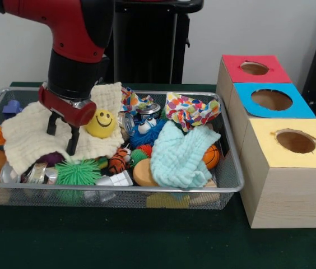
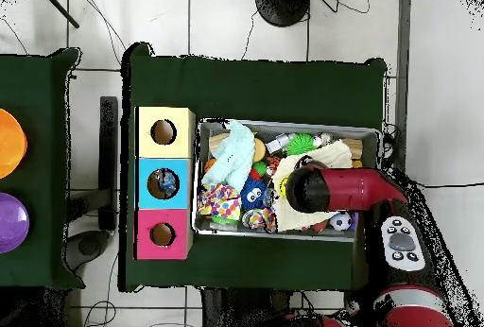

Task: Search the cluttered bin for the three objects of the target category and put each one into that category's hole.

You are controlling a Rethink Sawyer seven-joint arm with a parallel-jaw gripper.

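Front view: the gripper (image 1: pixel 60 136) hangs with its fingers apart over the cream cloth (image 1: pixel 23 134) in the cluttered bin (image 1: pixel 225 185) — the yellow smiley ball lies just right of it, the blue hole (image 1: pixel 272 100) well right.

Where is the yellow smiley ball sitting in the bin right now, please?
In the front view the yellow smiley ball lies on the cream cloth in the wire bin's left half, just right of the open pincer.
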